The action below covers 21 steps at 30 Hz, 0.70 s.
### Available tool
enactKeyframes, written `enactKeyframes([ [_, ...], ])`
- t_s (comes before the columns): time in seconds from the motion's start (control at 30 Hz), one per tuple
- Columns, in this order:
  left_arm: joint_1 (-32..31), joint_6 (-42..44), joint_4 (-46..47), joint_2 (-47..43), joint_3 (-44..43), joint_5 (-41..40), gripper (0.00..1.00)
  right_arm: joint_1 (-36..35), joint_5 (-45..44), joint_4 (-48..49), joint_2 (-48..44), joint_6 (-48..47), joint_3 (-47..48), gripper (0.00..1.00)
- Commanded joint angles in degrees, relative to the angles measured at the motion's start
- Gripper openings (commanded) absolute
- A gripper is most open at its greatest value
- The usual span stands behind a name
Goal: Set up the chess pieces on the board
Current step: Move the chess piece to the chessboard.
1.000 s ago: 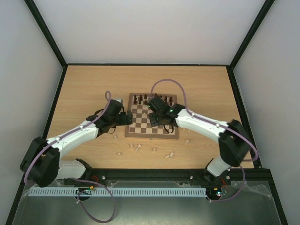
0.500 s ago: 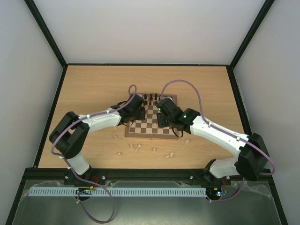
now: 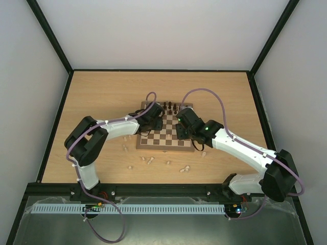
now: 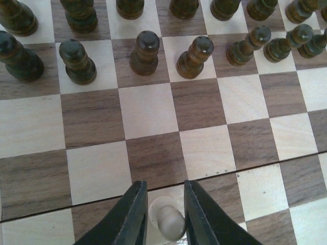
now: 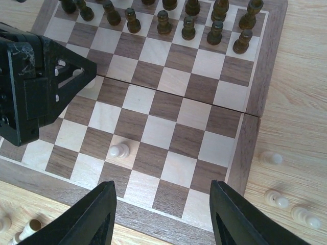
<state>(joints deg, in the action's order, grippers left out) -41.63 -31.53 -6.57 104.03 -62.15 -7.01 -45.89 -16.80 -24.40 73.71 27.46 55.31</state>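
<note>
Left jaws tight on one pale piece (image 4: 166, 220); right jaws wide apart.

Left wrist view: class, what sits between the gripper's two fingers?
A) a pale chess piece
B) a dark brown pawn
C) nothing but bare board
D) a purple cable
A: a pale chess piece fills the narrow gap between the fingers of the left gripper, low over the board, while the dark pieces stand in rows farther off.
</note>
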Motion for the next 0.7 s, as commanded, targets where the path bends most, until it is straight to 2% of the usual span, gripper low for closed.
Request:
enactKeyframes([
  [0.0,-0.69,0.21,-0.41,1.90,-1.93,-1.67,0.20,0.36,0.43,-1.97,-1.39,0.31,-1.03,0.51],
  [0.23,-2.63,0.31,-2.73,0.83,-1.62,-3.94,0.09,0.49,0.71,-1.78,-1.60,0.44,-1.36,0.51],
  [0.67,-8.49,-2.42,-6.57,-7.00,3.07,-4.45,0.10,0.56,1.32,-1.41,-1.86,1.34,-1.90,0.51],
])
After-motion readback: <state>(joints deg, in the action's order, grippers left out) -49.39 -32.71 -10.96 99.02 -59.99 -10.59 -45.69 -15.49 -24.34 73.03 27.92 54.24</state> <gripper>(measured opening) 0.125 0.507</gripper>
